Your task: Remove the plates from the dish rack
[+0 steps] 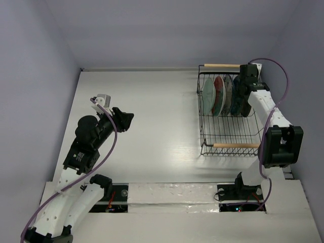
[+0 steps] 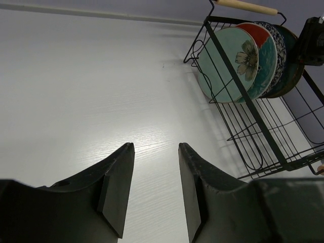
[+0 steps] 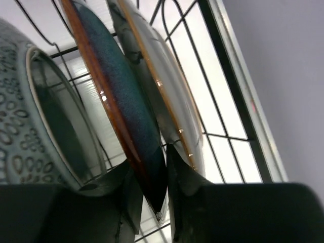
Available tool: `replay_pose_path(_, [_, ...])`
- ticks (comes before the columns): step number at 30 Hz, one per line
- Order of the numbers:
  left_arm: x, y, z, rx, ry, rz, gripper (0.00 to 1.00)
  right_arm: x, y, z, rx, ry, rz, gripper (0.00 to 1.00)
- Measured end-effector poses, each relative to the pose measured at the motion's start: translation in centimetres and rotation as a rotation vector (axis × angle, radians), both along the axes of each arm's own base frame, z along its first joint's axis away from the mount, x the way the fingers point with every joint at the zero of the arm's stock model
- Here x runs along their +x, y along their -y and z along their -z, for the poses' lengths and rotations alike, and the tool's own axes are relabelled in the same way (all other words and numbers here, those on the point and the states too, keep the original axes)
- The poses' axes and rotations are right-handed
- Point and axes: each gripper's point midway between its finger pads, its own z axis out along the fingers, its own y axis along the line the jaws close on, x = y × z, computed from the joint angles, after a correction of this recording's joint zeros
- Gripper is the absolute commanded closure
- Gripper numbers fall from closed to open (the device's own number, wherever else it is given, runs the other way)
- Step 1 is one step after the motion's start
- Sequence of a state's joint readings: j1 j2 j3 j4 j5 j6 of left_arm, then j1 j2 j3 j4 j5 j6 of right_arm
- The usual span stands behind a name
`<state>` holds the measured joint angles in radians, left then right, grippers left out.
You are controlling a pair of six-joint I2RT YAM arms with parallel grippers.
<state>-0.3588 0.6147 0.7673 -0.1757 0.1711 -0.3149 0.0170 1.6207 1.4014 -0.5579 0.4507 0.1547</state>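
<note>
The black wire dish rack (image 1: 230, 132) stands at the far right with several plates upright at its back end. In the left wrist view the rack (image 2: 263, 136) holds a pale mint plate (image 2: 223, 66) in front, then a red and teal plate (image 2: 259, 36), a blue-patterned plate (image 2: 277, 43) and a dark one (image 2: 291, 71). My right gripper (image 1: 246, 86) reaches down into the rack. In its wrist view it (image 3: 149, 157) is shut on the rim of the dark teal plate (image 3: 124, 106), one finger on each face. My left gripper (image 2: 156, 145) is open and empty over bare table (image 1: 126, 120).
In the right wrist view a pale glossy plate (image 3: 169, 96) leans just behind the held plate and the blue-patterned plate (image 3: 15, 126) stands on its other side. Two wooden rod handles (image 1: 229, 145) cap the rack's ends. Grey walls enclose the white table (image 1: 152, 111).
</note>
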Motion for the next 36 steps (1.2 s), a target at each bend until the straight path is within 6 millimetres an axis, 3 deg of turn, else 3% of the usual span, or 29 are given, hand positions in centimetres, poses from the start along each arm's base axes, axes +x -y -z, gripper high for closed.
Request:
replay_pose_path(8, [-0.2, 0.1, -0.2, -0.004, 0.009, 0.005, 0.63, 0.0, -0.9, -0.5, -0.116, -0.062, -0.023, 1.0])
replay_pose_path(15, [-0.3, 0.2, -0.3, -0.005, 0.012, 0.009, 0.63, -0.4, -0.9, -2.3, -0.195, -0.086, -0.027, 1.0])
replay_pose_path(20, [-0.3, 0.2, -0.4, -0.006, 0.016, 0.009, 0.63, -1.1, -1.1, -4.7, -0.221, -0.052, -0.026, 1.0])
replay_pose_path(22, [-0.2, 0.2, -0.5, -0.007, 0.017, 0.009, 0.63, -1.5, -1.5, -6.5, -0.212, -0.011, -0.03, 1.0])
replay_pose_path(27, [-0.2, 0.2, -0.5, -0.007, 0.017, 0.009, 0.63, -3.6, -2.0, -13.5, -0.182, 0.164, -0.024, 1.0])
replay_pose_path(33, [-0.2, 0.2, -0.4, -0.007, 0.016, 0.008, 0.62, -8.1, -0.9, -22.9, -0.143, 0.413, 0.041, 1.0])
replay_pose_path(36, [-0.2, 0.1, -0.4, -0.005, 0.015, 0.006, 0.62, -10.3, -0.6, -25.7, -0.122, 0.497, 0.059, 1.0])
